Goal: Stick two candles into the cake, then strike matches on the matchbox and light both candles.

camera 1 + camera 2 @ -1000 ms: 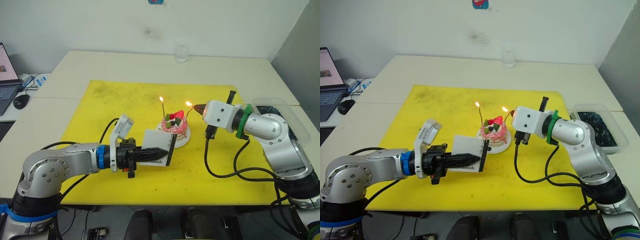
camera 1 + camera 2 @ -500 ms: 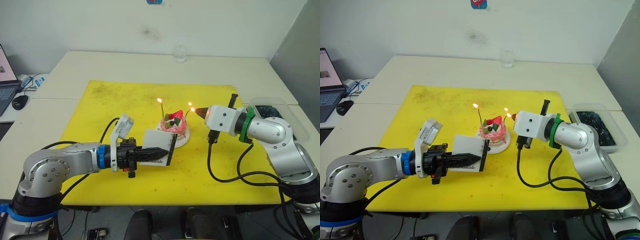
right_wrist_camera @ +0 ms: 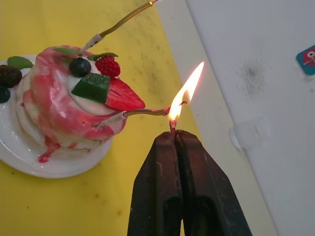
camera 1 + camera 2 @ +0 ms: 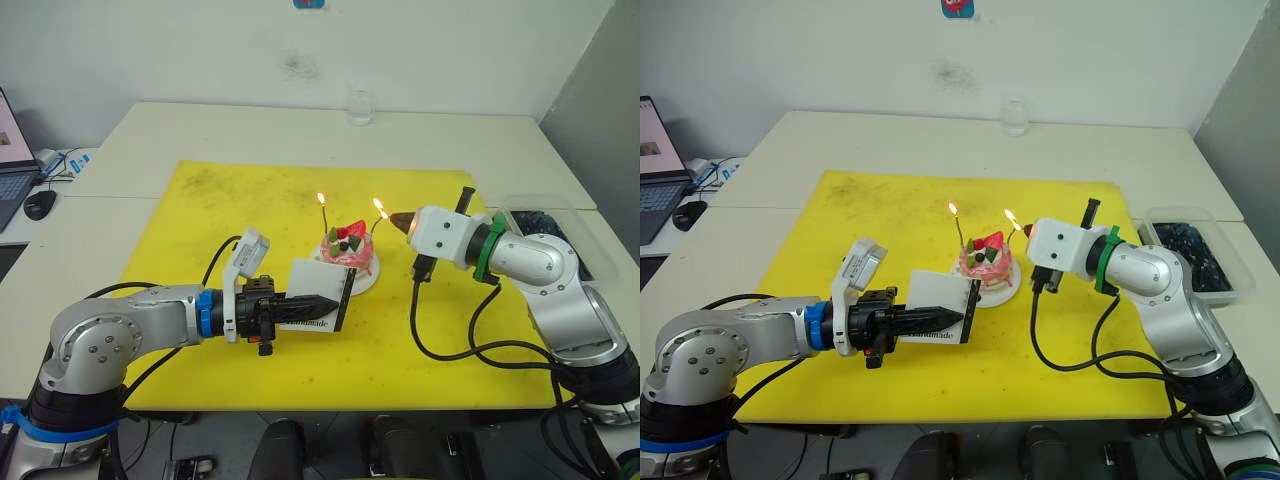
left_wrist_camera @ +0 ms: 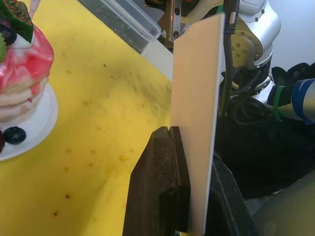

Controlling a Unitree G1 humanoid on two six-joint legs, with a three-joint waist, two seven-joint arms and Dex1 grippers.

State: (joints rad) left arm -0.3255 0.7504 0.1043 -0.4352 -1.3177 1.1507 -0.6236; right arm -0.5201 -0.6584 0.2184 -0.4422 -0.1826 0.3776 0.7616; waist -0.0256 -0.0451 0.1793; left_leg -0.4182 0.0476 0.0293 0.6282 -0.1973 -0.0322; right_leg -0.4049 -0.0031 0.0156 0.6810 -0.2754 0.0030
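Left eye view: left end effector (image 4: 318, 303) clamps the matchbox (image 4: 318, 296) upright just in front of the cake (image 4: 350, 249) on the yellow mat (image 4: 220, 220). Beyond, right end effector (image 3: 173, 133) pinches a burning match (image 3: 173, 124) at one candle (image 3: 142, 113); both candles are lit.

Two lit candles (image 4: 324, 213) in cake (image 4: 350, 247)
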